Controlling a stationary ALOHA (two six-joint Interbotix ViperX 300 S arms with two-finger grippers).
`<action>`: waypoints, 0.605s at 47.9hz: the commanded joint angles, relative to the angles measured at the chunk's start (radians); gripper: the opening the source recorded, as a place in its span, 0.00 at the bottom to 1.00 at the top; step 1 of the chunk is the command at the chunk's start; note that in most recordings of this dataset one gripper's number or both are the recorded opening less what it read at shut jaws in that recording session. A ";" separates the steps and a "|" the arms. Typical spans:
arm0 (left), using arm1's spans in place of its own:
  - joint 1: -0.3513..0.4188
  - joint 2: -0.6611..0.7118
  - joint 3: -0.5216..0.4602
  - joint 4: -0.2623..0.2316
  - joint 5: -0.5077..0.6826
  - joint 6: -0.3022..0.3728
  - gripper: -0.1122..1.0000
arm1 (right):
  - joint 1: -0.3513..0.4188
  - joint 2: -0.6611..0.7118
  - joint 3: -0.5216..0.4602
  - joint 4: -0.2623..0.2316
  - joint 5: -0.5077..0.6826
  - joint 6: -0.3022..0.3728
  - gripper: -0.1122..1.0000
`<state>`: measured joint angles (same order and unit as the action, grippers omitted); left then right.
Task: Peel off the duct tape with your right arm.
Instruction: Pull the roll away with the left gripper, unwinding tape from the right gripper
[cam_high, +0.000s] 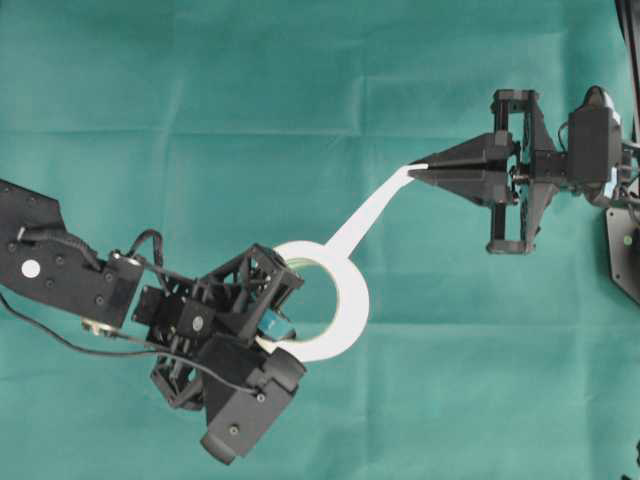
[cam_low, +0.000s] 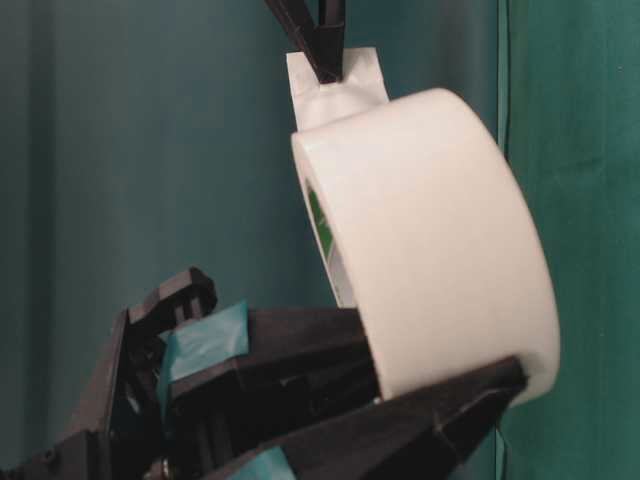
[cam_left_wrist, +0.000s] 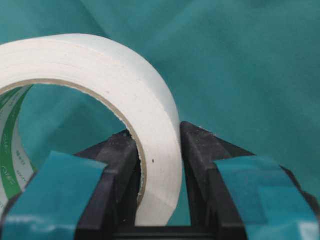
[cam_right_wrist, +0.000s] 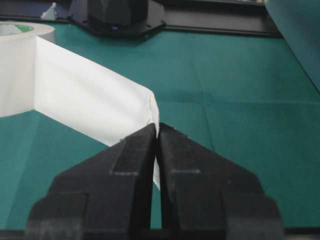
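1. Gripping the duct tape (cam_high: 335, 300) by its wall, the left gripper (cam_high: 275, 325) holds the roll over the green cloth (cam_high: 200, 120) at lower centre of the overhead view; the ring's open face points up at the camera.
2. Left wrist view: the white wall of the roll (cam_left_wrist: 150, 150) passes down between the two teal-padded fingers (cam_left_wrist: 240, 190) — one finger inside the ring, the other outside, both black inner faces pressed against the wall. The pale green-printed core (cam_left_wrist: 15, 150) shows at the left edge.
3. Table-level view: the roll (cam_low: 440, 250) stands on edge above the left gripper's black fingers (cam_low: 400, 430), its lower rim seated between them.
4. A loose end strip (cam_high: 375, 210) runs from the roll's upper right edge diagonally up and right to the right gripper (cam_high: 418, 168), looking taut and straight in the overhead view.
5. Right wrist view: the two plain black tapered fingers (cam_right_wrist: 125, 175) are closed together on the strip's free end (cam_right_wrist: 150, 107), which is pinched at their tips — the white band (cam_right_wrist: 90, 105) stretches away leftward to the roll (cam_right_wrist: 17, 70) at the far left.
6. Table-level view: the same pointed tips (cam_low: 325, 45) clamp the strip's end (cam_low: 335, 85) just above the roll.
7. The right arm (cam_high: 570, 150) lies level at upper right, well apart from the left arm (cam_high: 60, 265); only the strip joins them.
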<state>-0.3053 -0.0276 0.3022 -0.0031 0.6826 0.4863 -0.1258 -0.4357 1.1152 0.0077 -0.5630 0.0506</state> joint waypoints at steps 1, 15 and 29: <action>-0.064 -0.046 -0.006 -0.012 0.000 0.002 0.29 | -0.031 -0.011 -0.006 0.006 -0.005 0.000 0.02; -0.100 -0.074 0.000 -0.012 -0.018 0.028 0.29 | -0.038 -0.009 -0.006 0.006 -0.006 -0.002 0.02; -0.098 -0.074 0.018 -0.012 -0.051 0.041 0.29 | -0.040 -0.011 -0.005 0.005 -0.006 0.002 0.02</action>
<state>-0.3666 -0.0675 0.3329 -0.0031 0.6412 0.5308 -0.1381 -0.4341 1.1183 0.0077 -0.5630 0.0522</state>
